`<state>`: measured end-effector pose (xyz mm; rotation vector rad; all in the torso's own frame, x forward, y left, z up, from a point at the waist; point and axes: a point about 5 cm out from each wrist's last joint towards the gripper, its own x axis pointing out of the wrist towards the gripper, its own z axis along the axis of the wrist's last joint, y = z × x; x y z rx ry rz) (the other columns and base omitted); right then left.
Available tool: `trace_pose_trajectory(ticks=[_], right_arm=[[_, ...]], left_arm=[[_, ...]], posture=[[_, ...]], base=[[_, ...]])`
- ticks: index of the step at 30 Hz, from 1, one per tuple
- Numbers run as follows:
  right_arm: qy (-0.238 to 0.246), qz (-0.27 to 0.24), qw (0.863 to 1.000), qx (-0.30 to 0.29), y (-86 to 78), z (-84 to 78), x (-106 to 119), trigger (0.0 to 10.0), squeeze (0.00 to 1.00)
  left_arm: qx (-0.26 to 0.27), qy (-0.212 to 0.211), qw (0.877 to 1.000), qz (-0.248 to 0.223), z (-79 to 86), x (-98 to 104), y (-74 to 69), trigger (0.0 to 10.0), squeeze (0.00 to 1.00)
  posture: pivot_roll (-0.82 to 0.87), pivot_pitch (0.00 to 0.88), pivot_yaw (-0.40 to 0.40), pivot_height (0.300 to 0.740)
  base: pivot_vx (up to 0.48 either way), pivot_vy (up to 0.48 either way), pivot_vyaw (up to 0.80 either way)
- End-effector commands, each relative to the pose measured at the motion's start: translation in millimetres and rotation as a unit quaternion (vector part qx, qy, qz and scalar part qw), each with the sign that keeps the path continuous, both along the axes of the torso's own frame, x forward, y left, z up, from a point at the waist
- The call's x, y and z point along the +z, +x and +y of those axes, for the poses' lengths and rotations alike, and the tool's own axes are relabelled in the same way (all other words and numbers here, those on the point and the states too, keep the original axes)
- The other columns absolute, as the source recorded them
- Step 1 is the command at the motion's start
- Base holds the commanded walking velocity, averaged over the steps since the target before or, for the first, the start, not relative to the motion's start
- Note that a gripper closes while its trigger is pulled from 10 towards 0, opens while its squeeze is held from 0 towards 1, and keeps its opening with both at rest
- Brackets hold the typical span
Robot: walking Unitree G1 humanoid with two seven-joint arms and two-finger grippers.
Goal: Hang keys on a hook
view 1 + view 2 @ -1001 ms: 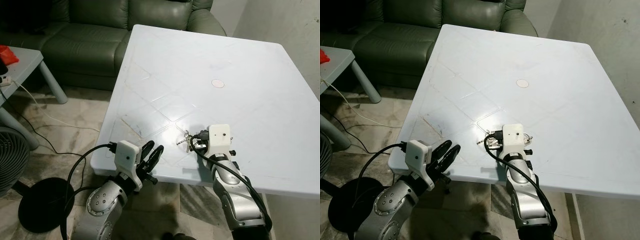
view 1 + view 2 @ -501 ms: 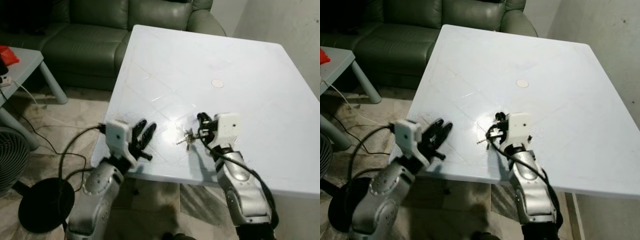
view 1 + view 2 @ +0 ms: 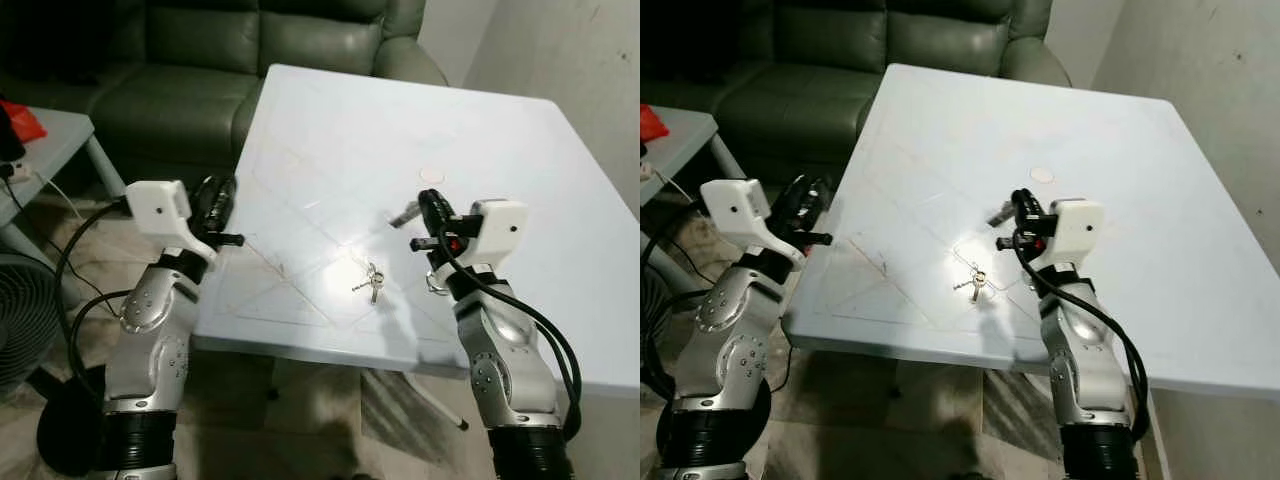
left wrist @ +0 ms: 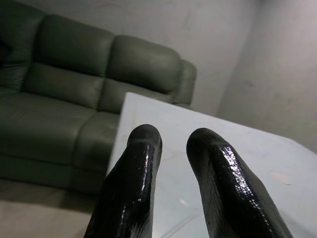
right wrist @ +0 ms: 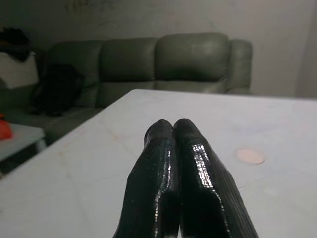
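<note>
The left gripper [image 3: 218,200] is lifted beside the left edge of the white surface [image 3: 520,160], its fingers [image 4: 131,193] a narrow gap apart and empty, so I judge it is only waiting. The keys [image 3: 370,283] lie flat on the surface near its front edge. The right gripper [image 3: 428,208] hovers above and just beyond the keys, not touching them; its fingers [image 5: 190,163] are pressed together and seem to hold a small grey piece.
</note>
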<state>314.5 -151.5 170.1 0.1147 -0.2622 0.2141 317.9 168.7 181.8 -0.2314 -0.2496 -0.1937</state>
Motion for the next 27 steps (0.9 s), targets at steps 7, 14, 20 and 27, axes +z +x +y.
trace_pose_trajectory(ticks=[7,14,20,27], right_arm=[[-0.026,0.0,0.999,-0.031,-1.3,-10.0,-13,10.0,0.0],[-0.033,0.02,0.998,-0.041,2.5,-6.6,-23,10.0,0.0],[-0.036,0.02,0.998,-0.054,7.6,-12.6,-21,10.0,0.0],[-0.037,0.018,0.997,-0.066,8.7,-14.8,-22,10.0,0.0]], left_arm=[[0.038,0.026,0.998,0.041,5.6,-24,0.8,10.0,0.0],[0.066,0.042,0.996,0.05,11.0,-30,6.3,10.0,0.0],[0.083,0.047,0.994,0.054,24.3,-26,14.6,10.0,0.0],[0.082,0.044,0.994,0.058,27.7,-26,18.0,10.0,0.0]], posture=[[-0.04,0.0,-0.04,0.74],[-0.04,0.0,-0.04,0.74],[-0.05,0.0,-0.03,0.74],[-0.06,0.0,-0.016,0.74]], base=[[0.0,0.0,0.0],[0.0,0.0,-0.45],[0.0,0.0,-0.77],[0.0,0.0,-0.77]])
